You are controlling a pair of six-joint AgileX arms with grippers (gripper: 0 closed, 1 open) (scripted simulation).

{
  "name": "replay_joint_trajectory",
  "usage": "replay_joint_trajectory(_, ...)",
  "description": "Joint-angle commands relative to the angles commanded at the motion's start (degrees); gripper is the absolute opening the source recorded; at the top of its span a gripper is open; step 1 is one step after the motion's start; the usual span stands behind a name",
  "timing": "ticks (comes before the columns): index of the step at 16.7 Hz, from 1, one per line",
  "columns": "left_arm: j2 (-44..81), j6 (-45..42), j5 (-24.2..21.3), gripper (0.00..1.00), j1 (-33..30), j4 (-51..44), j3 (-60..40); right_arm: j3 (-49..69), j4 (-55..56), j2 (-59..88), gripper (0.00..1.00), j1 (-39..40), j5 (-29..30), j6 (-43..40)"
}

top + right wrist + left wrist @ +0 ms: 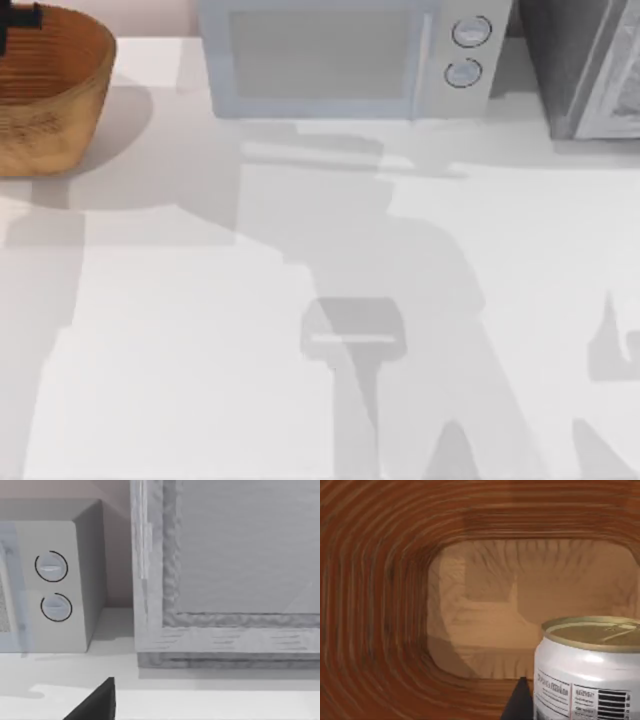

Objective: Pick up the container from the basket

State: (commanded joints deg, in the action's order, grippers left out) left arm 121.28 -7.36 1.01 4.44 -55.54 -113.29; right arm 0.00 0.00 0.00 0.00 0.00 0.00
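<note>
A: Start with the big things. What's on the desk point(200, 330)?

B: A pale microwave point(345, 55) at the back centre, and a grey textured appliance point(590, 65) at the back right. The basket point(50, 100) sits at the far back left corner, half cut off by the frame.

A: And the arms?

B: A dark part of the left arm shows over the basket's rim, so the left end effector point(520, 700) is reaching down inside; one dark fingertip pokes up just beside the container point(590, 670). I cannot tell whether its fingers are spread or closed.

A: Where exactly is the container?

B: Right by the left gripper's fingertip, gold top up, ribbed walls all round it. That is likely why the approach came from above.

A: The right arm?

B: Parked at the right, its end effector point(92, 702) low over the desk, facing the microwave dials; finger state cannot be told.
</note>
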Motion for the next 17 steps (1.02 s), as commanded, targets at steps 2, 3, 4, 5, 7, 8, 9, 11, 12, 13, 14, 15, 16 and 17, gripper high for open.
replay_joint_trajectory(2,-12.3,0.5,1.8,0.00,-0.9,4.8,12.3,0.0,0.0,0.0,1.00,0.0,0.0,0.0)
replay_joint_trajectory(3,-19.1,0.8,2.5,0.00,-1.3,7.3,19.0,0.0,0.0,0.0,1.00,0.0,0.0,0.0)
replay_joint_trajectory(4,-26.1,1.2,3.2,0.00,-1.7,9.8,26.0,0.0,0.0,0.0,1.00,0.0,0.0,0.0)
replay_joint_trajectory(5,-33.4,1.5,3.7,0.00,-2.1,12.4,33.0,0.0,0.0,0.0,1.00,0.0,0.0,0.0)
replay_joint_trajectory(7,-48.0,2.2,4.4,0.00,-2.8,17.8,47.3,0.0,0.0,0.0,1.00,0.0,0.0,0.0)
replay_joint_trajectory(8,-55.2,2.6,4.5,0.00,-3.1,20.5,54.3,0.0,0.0,0.0,1.00,0.0,0.0,0.0)
replay_joint_trajectory(9,-62.4,3.0,4.6,0.00,-3.4,23.4,61.2,0.0,0.0,0.0,1.00,0.0,0.0,0.0)
replay_joint_trajectory(11,-76.2,3.9,4.2,0.00,-3.8,29.2,74.3,0.0,0.0,0.0,1.00,0.0,0.0,0.0)
replay_joint_trajectory(12,-82.7,4.3,3.9,0.00,-4.0,32.3,80.3,0.0,0.0,0.0,1.00,0.0,0.0,0.0)
replay_joint_trajectory(13,-88.9,4.7,3.5,0.00,-4.1,35.3,85.9,0.0,0.0,0.0,1.00,0.0,0.0,0.0)
replay_joint_trajectory(14,-94.7,5.2,3.0,0.00,-4.3,38.3,91.0,0.0,0.0,0.0,1.00,0.0,0.0,0.0)
replay_joint_trajectory(15,-100.0,5.6,2.5,0.00,-4.4,41.2,95.6,0.0,0.0,0.0,1.00,0.0,0.0,0.0)
replay_joint_trajectory(16,-104.8,5.9,1.9,0.00,-4.4,44.0,99.7,0.0,0.0,0.0,1.00,0.0,0.0,0.0)
replay_joint_trajectory(17,-109.0,6.3,1.3,0.00,-4.5,46.6,103.3,0.0,0.0,0.0,1.00,0.0,0.0,0.0)
